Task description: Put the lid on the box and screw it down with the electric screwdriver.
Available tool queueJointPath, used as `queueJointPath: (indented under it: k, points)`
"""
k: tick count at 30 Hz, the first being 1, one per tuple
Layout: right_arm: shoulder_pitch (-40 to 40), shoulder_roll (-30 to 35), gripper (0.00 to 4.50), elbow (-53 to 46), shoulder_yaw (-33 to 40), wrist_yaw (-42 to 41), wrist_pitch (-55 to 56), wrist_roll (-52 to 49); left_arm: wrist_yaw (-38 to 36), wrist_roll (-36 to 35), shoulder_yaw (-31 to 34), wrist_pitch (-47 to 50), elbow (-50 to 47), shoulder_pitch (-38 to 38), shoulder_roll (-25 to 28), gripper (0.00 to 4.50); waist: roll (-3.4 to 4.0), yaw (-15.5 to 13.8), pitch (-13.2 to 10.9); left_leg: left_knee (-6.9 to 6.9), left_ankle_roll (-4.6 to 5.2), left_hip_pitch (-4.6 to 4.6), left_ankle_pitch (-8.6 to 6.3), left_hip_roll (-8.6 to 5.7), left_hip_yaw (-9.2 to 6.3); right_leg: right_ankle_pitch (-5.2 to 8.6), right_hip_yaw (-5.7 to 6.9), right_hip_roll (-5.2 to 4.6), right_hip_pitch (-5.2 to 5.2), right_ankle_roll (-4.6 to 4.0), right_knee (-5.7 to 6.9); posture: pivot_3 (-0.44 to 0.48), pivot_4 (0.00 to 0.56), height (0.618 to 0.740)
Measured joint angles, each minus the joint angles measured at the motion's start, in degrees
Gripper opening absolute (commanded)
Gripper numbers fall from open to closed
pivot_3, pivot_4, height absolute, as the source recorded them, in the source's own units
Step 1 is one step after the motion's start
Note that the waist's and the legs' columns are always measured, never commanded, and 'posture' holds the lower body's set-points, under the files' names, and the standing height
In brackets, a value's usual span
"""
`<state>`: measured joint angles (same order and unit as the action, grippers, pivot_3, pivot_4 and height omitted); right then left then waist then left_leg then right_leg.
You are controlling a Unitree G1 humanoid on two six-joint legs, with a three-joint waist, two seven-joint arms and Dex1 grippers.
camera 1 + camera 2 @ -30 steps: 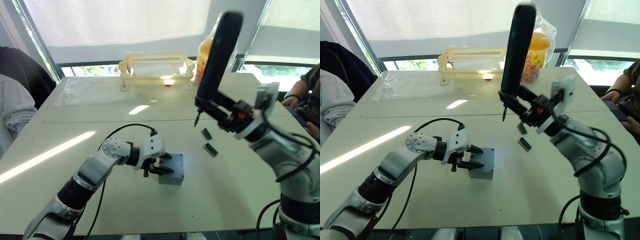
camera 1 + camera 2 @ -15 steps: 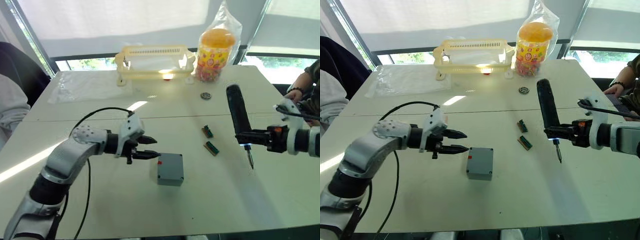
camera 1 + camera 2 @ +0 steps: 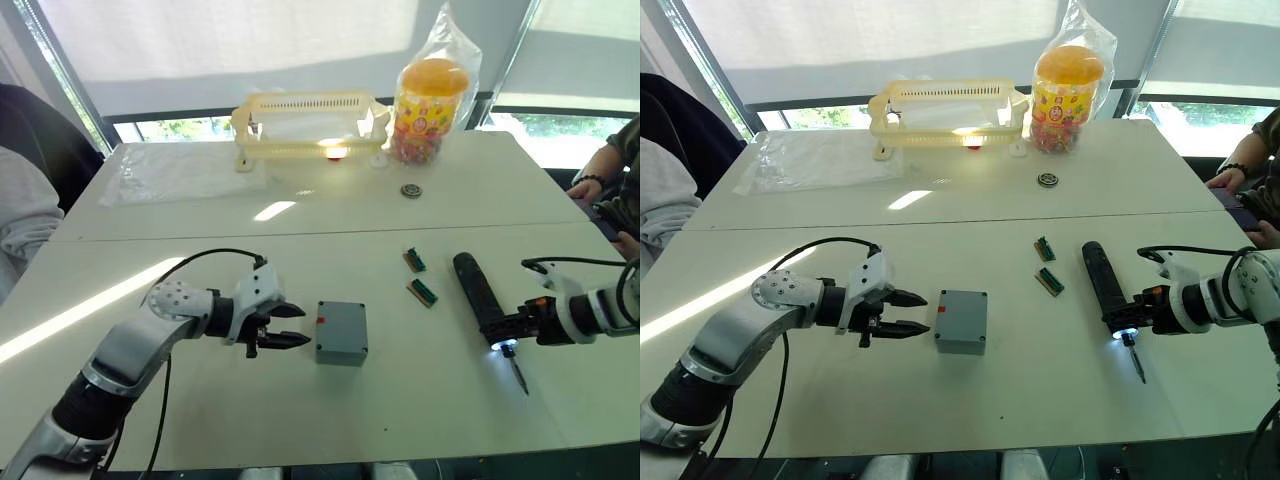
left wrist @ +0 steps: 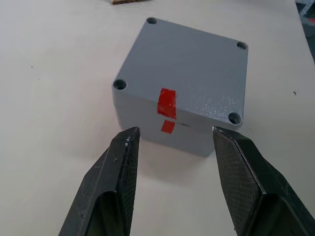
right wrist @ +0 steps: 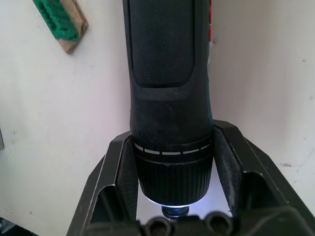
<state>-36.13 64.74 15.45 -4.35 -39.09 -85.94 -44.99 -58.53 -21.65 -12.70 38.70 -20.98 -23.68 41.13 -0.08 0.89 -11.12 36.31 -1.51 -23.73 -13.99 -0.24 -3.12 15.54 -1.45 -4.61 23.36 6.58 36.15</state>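
My right pincer (image 3: 1128,322) is clamping the electric screwdriver (image 3: 1100,284) at 3 o'clock, left pincer (image 3: 908,313) gaping w/ lidded box (image 3: 961,320) just ahead.

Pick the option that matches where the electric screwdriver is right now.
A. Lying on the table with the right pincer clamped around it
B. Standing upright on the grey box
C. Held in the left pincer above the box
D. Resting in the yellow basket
A: the electric screwdriver lies flat on the table, the right pincer closed around its collar near the lit bit end, well apart from the box.
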Motion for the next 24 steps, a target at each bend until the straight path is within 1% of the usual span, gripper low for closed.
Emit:
queueJointPath:
  k: [1, 2, 4, 5, 7, 9, 11, 12, 14, 15, 16, 17, 18, 20, 22, 24]
  points:
    - [-0.5, -0.4, 2.78, 0.4, -0.3, -0.2, 0.1, 1.1, 0.4, 0.0, 0.0, 0.1, -0.3, 0.8, 0.0, 2.35, 0.0, 0.1, 0.0, -0.04, 0.0, 0.04, 0.0, 0.0, 0.01, -0.01, 0.0, 0.0, -0.02, 0.01, 0.0, 0.0, 0.15, 0.74]
    - [-1.2, -0.9, 3.13, 0.6, -0.6, -0.7, 0.6, 1.9, 1.0, 0.0, -0.1, 0.4, -0.3, 1.6, -0.2, 2.35, -0.04, 0.2, 0.0, -0.05, 0.0, 0.09, 0.0, 0.01, 0.01, -0.01, 0.0, 0.01, -0.05, 0.03, 0.0, 0.0, 0.15, 0.74]
    - [-1.8, -1.3, 4.16, 0.3, -1.3, -1.6, 2.4, 3.5, 1.9, 0.2, -0.1, 0.6, -0.2, 2.2, -0.8, 2.35, -0.14, 0.1, 0.0, -0.02, 0.0, 0.13, 0.0, 0.01, -0.02, -0.02, 0.01, 0.02, -0.14, 0.04, 0.0, 0.0, 0.15, 0.74]
    - [-1.8, -1.2, 4.36, -0.3, -1.9, -1.9, 4.2, 4.8, 2.5, 0.5, -0.1, 0.5, -0.1, 2.2, -0.9, 2.35, -0.17, 0.0, 0.0, 0.03, 0.0, 0.18, 0.0, 0.01, -0.03, -0.02, 0.02, 0.03, -0.23, 0.04, 0.0, 0.0, 0.15, 0.74]
    - [-1.6, -1.0, 4.36, -1.3, -3.4, -2.4, 9.7, 8.8, 4.1, 1.2, 0.1, 0.5, 0.4, 2.2, -1.8, 2.35, -0.14, -0.2, 0.0, 0.11, -0.04, 0.2, 0.02, -0.03, 0.0, -0.03, 0.0, -0.02, -0.3, 0.03, -0.01, 0.0, 0.15, 0.74]
    - [-2.6, -0.9, 4.36, -2.8, -3.3, -3.6, 13.3, 10.5, 5.4, 1.0, 0.4, 0.9, 0.6, 2.2, -2.9, 2.35, -0.05, -0.1, 0.0, 0.17, -0.15, 0.18, 0.09, -0.04, 0.02, -0.07, -0.02, -0.05, -0.29, 0.07, -0.01, 0.0, 0.15, 0.74]
    - [-4.6, -0.5, 4.36, -8.7, -0.3, -6.4, 17.1, 10.1, 6.6, 1.1, 0.4, 1.2, 0.7, 1.6, -3.5, 2.35, 0.05, 0.1, -0.1, 0.12, -0.19, 0.16, 0.11, -0.03, 0.02, -0.17, -0.03, -0.04, -0.22, 0.23, 0.01, 0.0, 0.15, 0.74]
    - [-4.1, 0.2, 4.36, -13.5, 2.3, -8.0, 19.0, 9.3, 6.9, 1.2, 0.3, 1.2, 0.9, 1.1, -3.7, 2.35, 0.02, 0.0, -0.1, 0.01, -0.19, 0.18, 0.11, 0.0, -0.05, -0.17, 0.0, 0.03, -0.22, 0.24, 0.01, 0.0, 0.15, 0.74]
    - [2.2, 0.7, 4.36, -26.8, 8.0, -11.2, 22.2, 5.8, 7.5, 1.5, 0.1, 1.3, 2.5, 0.7, -4.3, 2.35, -0.3, -0.3, 0.1, -0.17, -0.19, 0.24, 0.11, 0.08, -0.33, -0.13, 0.22, 0.17, -0.29, 0.25, 0.03, 0.0, 0.15, 0.74]
    - [5.2, 0.0, 4.36, -31.5, 8.6, -12.1, 22.8, 4.3, 7.5, 1.6, -0.1, 1.4, 3.3, 0.8, -4.4, 2.35, -0.42, -0.3, 0.2, -0.18, -0.19, 0.23, 0.11, 0.12, -0.41, -0.09, 0.29, 0.2, -0.31, 0.24, 0.03, 0.0, 0.15, 0.74]
    - [11.1, -1.4, 4.36, -38.2, 9.5, -12.2, 23.3, 2.8, 7.1, 1.6, -0.5, 1.4, 3.9, 0.9, -4.8, 2.35, -0.51, -0.6, 0.2, -0.22, -0.19, 0.17, 0.11, 0.11, -0.45, -0.08, 0.34, 0.18, -0.32, 0.25, -0.02, 0.0, 0.15, 0.74]
    - [15.6, -2.9, 4.36, -41.8, 8.8, -12.1, 23.2, 1.7, 6.7, 1.6, -1.1, 1.3, 4.4, 1.0, -4.8, 2.35, -0.5, -0.7, 0.2, -0.19, -0.19, 0.14, 0.1, 0.08, -0.39, -0.07, 0.3, 0.11, -0.29, 0.26, -0.02, 0.0, 0.15, 0.74]
    - [19.3, -4.5, 4.36, -44.7, 8.2, -11.6, 23.0, 0.9, 6.3, 1.8, -1.7, 1.3, 4.9, 1.0, -4.8, 2.35, -0.46, -0.9, 0.2, -0.16, -0.2, 0.08, 0.11, -0.01, -0.32, -0.07, 0.23, 0.01, -0.23, 0.27, -0.01, 0.0, 0.15, 0.74]
    - [24.2, -7.5, 4.36, -49.4, 7.1, -9.7, 22.5, -0.3, 5.8, 2.2, -2.4, 1.1, 6.0, 0.9, -4.8, 2.35, -0.39, -1.0, 0.1, -0.05, -0.22, 0.07, 0.12, -0.08, -0.18, -0.1, 0.08, -0.08, -0.21, 0.28, 0.02, 0.0, 0.15, 0.74]
    - [26.3, -10.4, 4.36, -52.5, 7.1, -6.8, 22.9, -0.3, 5.6, 2.5, -2.5, 0.9, 7.3, 0.1, -5.3, 2.35, -0.44, -0.9, 0.1, 0.09, -0.26, 0.13, 0.15, -0.08, -0.17, -0.12, 0.07, -0.07, -0.34, 0.28, -0.02, 0.0, 0.15, 0.74]
    - [27.6, -14.2, 4.36, -53.2, 6.4, -3.8, 23.4, -0.1, 5.6, 3.3, -3.3, 0.5, 8.7, -1.6, -6.4, 2.35, -0.48, -1.0, 0.1, 0.26, -0.33, 0.31, 0.19, -0.04, -0.24, -0.11, 0.13, -0.01, -0.59, 0.02, -0.01, 0.0, 0.15, 0.74]
